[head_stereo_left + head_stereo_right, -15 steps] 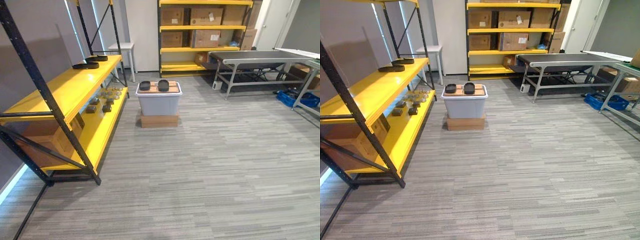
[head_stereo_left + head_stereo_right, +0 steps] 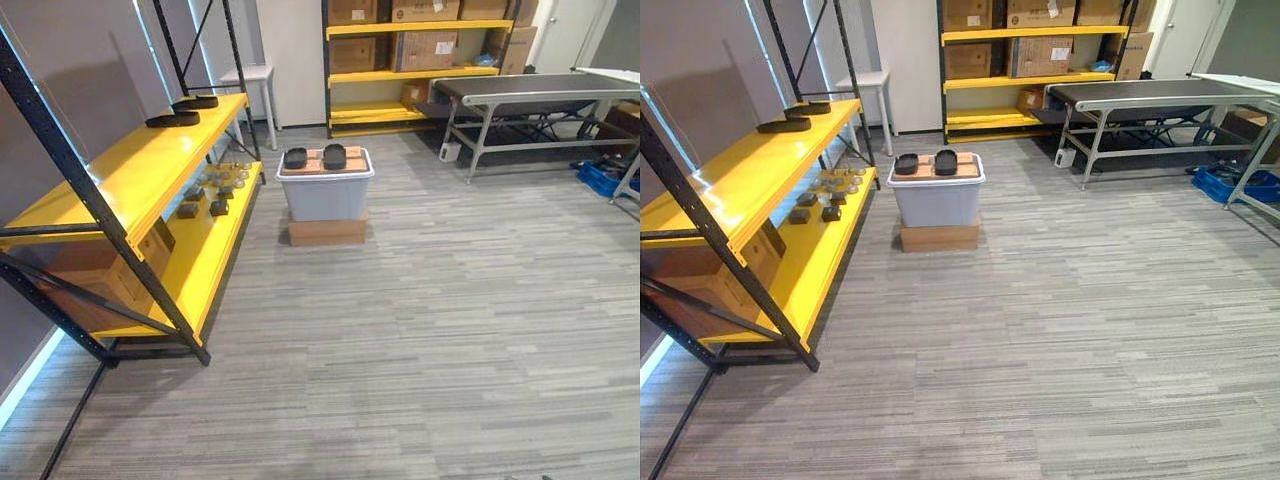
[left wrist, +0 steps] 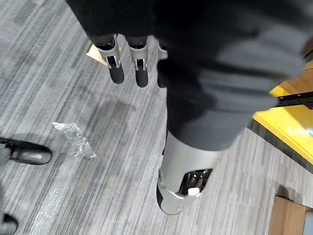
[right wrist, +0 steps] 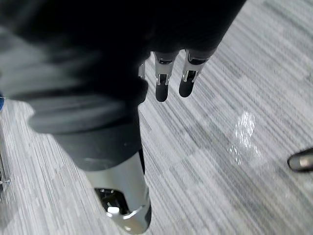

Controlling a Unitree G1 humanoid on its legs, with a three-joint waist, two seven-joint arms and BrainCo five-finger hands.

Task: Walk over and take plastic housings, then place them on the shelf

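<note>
Overall level: bright and even across the room in both eye views.
Source: overhead, out of frame; a pale strip of light ran along the foot of the wall (image 2: 60,90) at lower left.
Sheen: the top board of the yellow shelf (image 2: 140,175) carried a soft gloss at upper left.
Shadows: soft and short; darker under the metal table (image 2: 530,92) at upper right, and beneath the shelf's top board.
Glare: white reflected patches lay on the striped floor (image 2: 430,330) in both wrist views, mid-left in the left one and mid-right in the right one.
Edge distortion: the black shelf post (image 2: 90,190) splayed outward along the left edge, with wide-angle stretch.
</note>
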